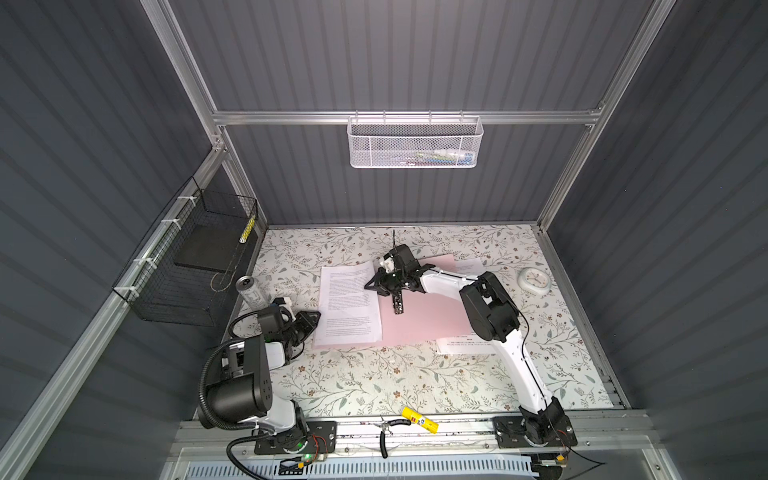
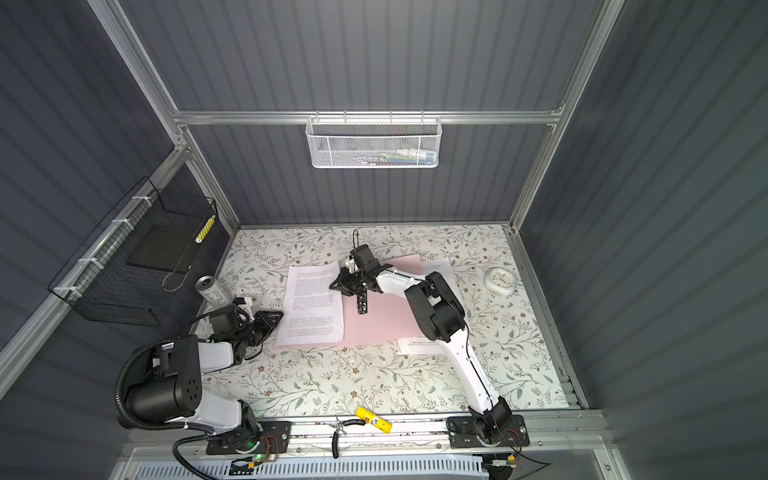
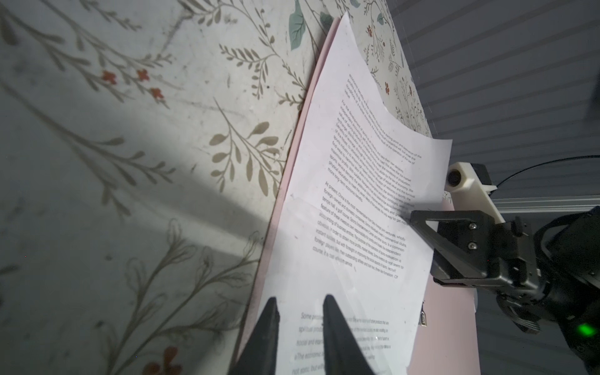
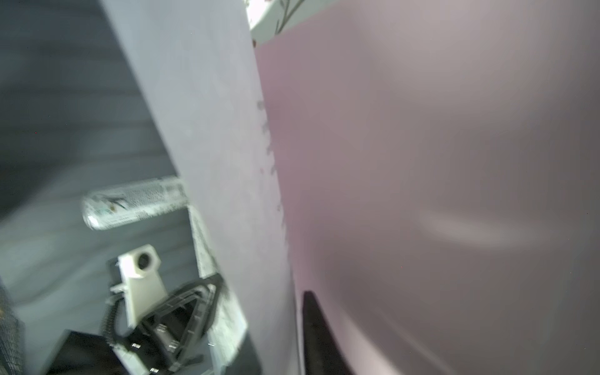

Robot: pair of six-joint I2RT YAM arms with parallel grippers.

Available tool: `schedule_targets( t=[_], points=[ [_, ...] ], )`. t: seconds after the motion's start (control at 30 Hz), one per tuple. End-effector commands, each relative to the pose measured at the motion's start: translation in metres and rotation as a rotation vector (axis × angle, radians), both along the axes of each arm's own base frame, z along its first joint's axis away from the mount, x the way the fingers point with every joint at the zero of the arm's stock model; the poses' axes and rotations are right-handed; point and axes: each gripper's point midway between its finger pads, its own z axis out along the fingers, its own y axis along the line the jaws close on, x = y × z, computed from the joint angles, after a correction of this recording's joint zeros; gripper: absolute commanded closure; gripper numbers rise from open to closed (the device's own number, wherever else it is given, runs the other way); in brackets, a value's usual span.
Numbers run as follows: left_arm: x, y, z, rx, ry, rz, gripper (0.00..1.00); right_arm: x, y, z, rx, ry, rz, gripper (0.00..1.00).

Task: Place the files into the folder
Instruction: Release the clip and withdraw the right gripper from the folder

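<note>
On the counter (image 1: 374, 382), the files (image 1: 349, 307) lie over the left part of the folder (image 1: 428, 320). At their edge the left pincer (image 3: 298, 299) hangs slightly spread. The right pincer (image 1: 371, 286) meets a lifted sheet edge, and I cannot tell whether it pinches.

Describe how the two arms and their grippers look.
Both arms have white link shells and black joint housings. A ribbed black hose loops around the left arm; a thin black cable runs along the right arm. The left gripper and right gripper have black triangular frame fingers, each beside a white camera mount.
</note>
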Motion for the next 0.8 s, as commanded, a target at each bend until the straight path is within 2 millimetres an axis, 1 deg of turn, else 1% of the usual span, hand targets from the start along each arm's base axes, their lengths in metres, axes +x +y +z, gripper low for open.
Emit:
schedule_targets(
  t=[0.0, 0.07, 0.1, 0.13, 0.23, 0.3, 0.37, 0.4, 0.43, 0.47, 0.5, 0.53, 0.57, 0.6, 0.63, 0.67, 0.7, 0.77],
  points=[
    [0.009, -0.001, 0.013, 0.0, -0.039, -0.016, 0.74, -0.004, -0.009, 0.029, -0.03, -0.088, 0.011, 0.65],
    [0.01, 0.0, 0.018, 0.004, -0.046, -0.013, 0.74, -0.009, -0.017, 0.04, -0.051, -0.112, 0.028, 0.6],
    [0.011, 0.001, 0.023, 0.011, -0.055, -0.009, 0.74, -0.013, -0.022, 0.049, -0.064, -0.131, 0.038, 0.58],
    [0.011, 0.002, 0.027, 0.017, -0.061, -0.006, 0.74, -0.016, -0.029, 0.054, -0.083, -0.144, 0.042, 0.57],
    [0.012, 0.006, 0.045, 0.044, -0.09, 0.013, 0.73, -0.026, -0.058, 0.083, -0.148, -0.242, 0.042, 0.54],
    [0.013, 0.007, 0.059, 0.053, -0.117, 0.025, 0.7, -0.034, -0.076, 0.111, -0.185, -0.356, 0.06, 0.5],
    [0.013, 0.008, 0.071, 0.059, -0.136, 0.039, 0.63, -0.044, -0.087, 0.137, -0.201, -0.475, 0.085, 0.43],
    [0.013, 0.01, 0.075, 0.061, -0.123, 0.062, 0.59, -0.051, -0.093, 0.145, -0.198, -0.533, 0.109, 0.4],
    [0.014, 0.01, 0.077, 0.061, -0.111, 0.078, 0.5, -0.056, -0.097, 0.152, -0.194, -0.583, 0.123, 0.37],
    [0.015, 0.008, 0.08, 0.06, -0.11, 0.079, 0.34, -0.059, -0.105, 0.157, -0.207, -0.65, 0.111, 0.35],
    [0.018, 0.002, 0.084, 0.068, -0.115, 0.062, 0.23, -0.059, -0.114, 0.16, -0.213, -0.691, 0.071, 0.36],
    [0.019, -0.003, 0.087, 0.086, -0.112, 0.047, 0.16, -0.059, -0.121, 0.162, -0.205, -0.713, 0.03, 0.37],
    [0.021, -0.009, 0.087, 0.12, -0.098, 0.039, 0.09, -0.055, -0.131, 0.161, -0.209, -0.702, -0.044, 0.35],
    [0.023, -0.014, 0.089, 0.167, -0.088, 0.043, 0.02, -0.05, -0.141, 0.155, -0.2, -0.644, -0.104, 0.33],
    [0.024, -0.019, 0.09, 0.202, -0.082, 0.043, 0.0, -0.047, -0.144, 0.15, -0.178, -0.583, -0.117, 0.32],
    [0.026, -0.025, 0.091, 0.235, -0.083, 0.047, 0.0, -0.045, -0.147, 0.141, -0.171, -0.486, -0.117, 0.3],
    [0.028, -0.027, 0.092, 0.253, -0.075, 0.07, 0.0, -0.046, -0.146, 0.129, -0.165, -0.368, -0.075, 0.28],
    [0.031, -0.033, 0.092, 0.27, -0.073, 0.068, 0.0, -0.048, -0.145, 0.105, -0.19, -0.236, -0.018, 0.26]
  ],
)
